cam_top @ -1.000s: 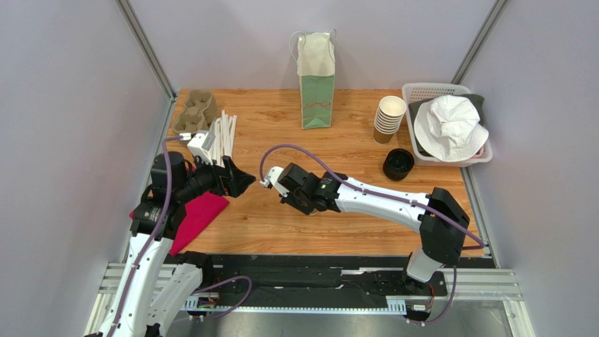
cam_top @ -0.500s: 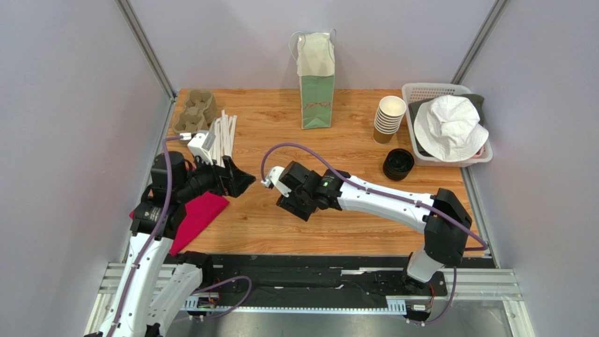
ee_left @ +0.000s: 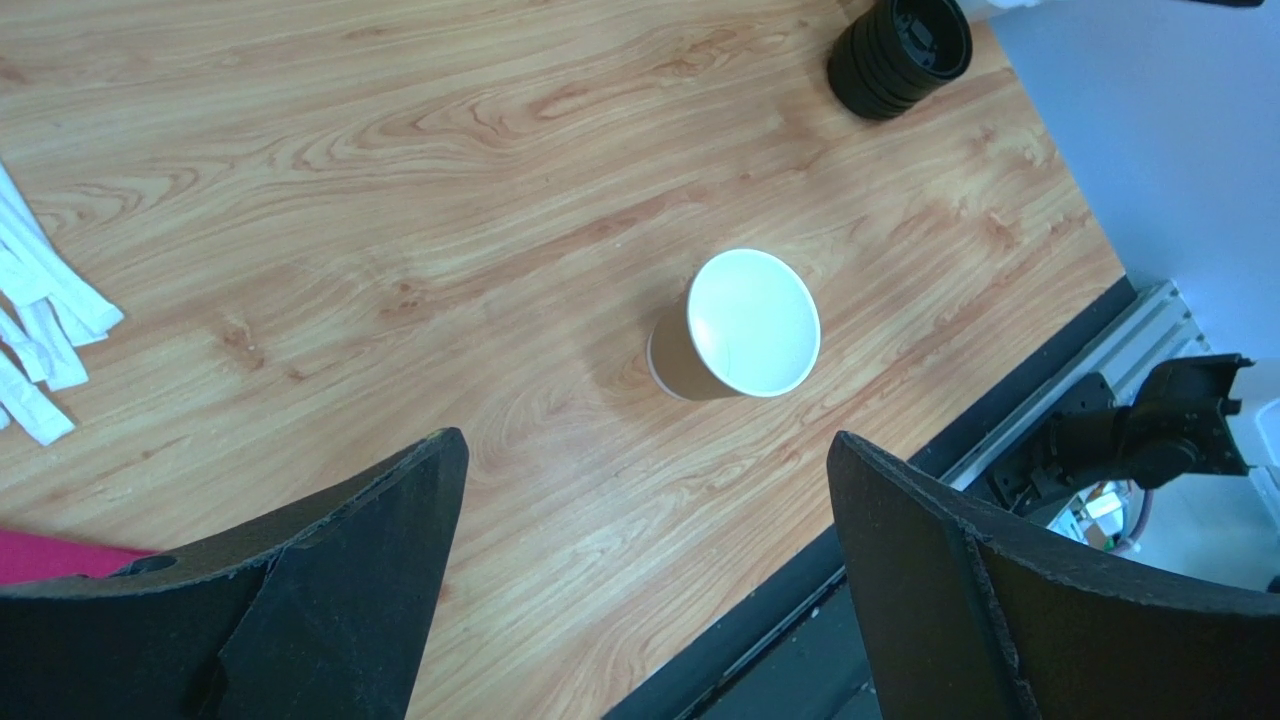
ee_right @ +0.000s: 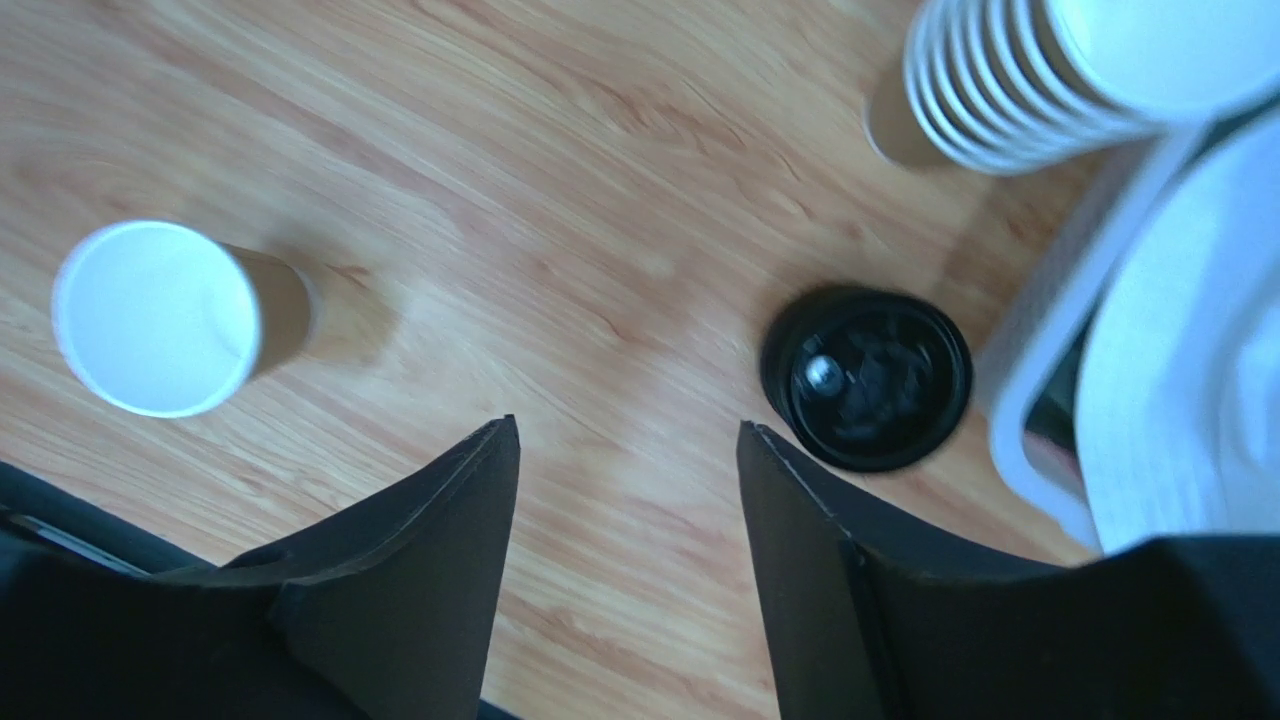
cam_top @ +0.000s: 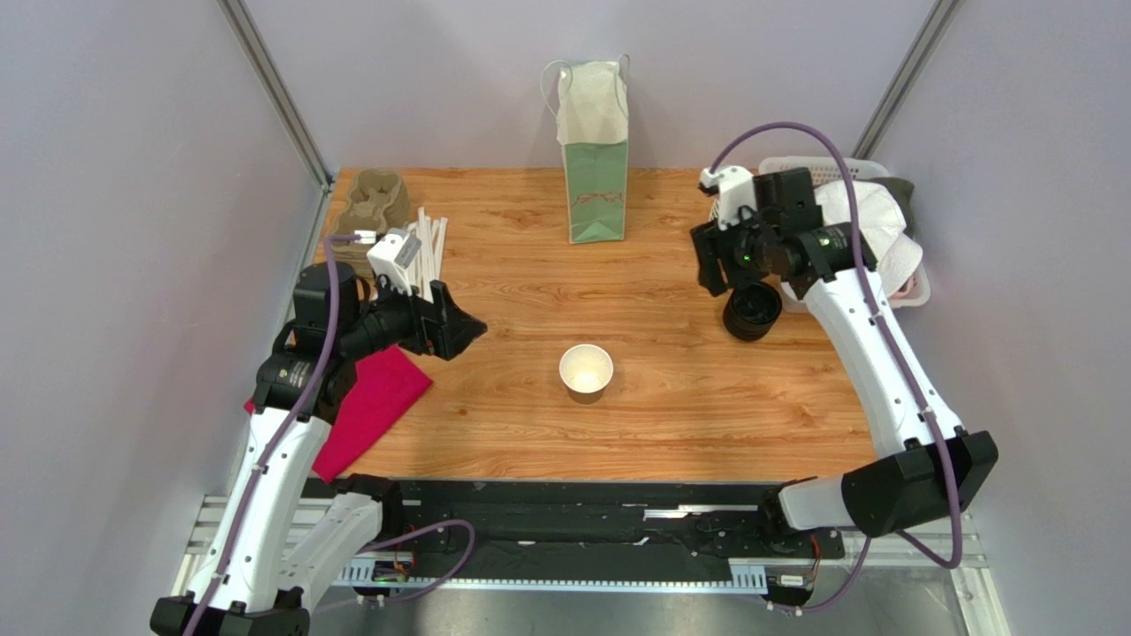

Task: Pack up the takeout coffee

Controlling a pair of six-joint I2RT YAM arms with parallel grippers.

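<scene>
The cup (cam_top: pixel 586 370) stands upright and lidless on the surface (cam_top: pixel 531 252), just below the middle of the top view, its white inside showing. The left jaws, at middle left in that view, are released and spread wide, holding nothing. They point right toward the cup, which sits to their right and apart from them. In the left wrist view the cup is above the gap between the two fingers and a little right of its centre, touching neither; bare wood fills the gap. The right jaws are at upper right of the top view, over the black lid (cam_top: pixel 752 310) and well apart from the cup, which lies down and to the left of them. They are released too, parted with only wood between them. In the right wrist view the cup is at the left edge, outside the gap and left of the left finger. The lid lies just right of the right finger, and a stack of cups (ee_right: pixel 969 105) fills the upper right corner beside the white rim of a basket (ee_right: pixel 1004 393). A green bag (cam_top: pixel 598 186) stands at top centre of the top view. A red cloth (cam_top: pixel 378 398) lies at lower left, with white sticks (cam_top: pixel 428 245) and a cardboard carrier (cam_top: pixel 372 202) above it.
</scene>
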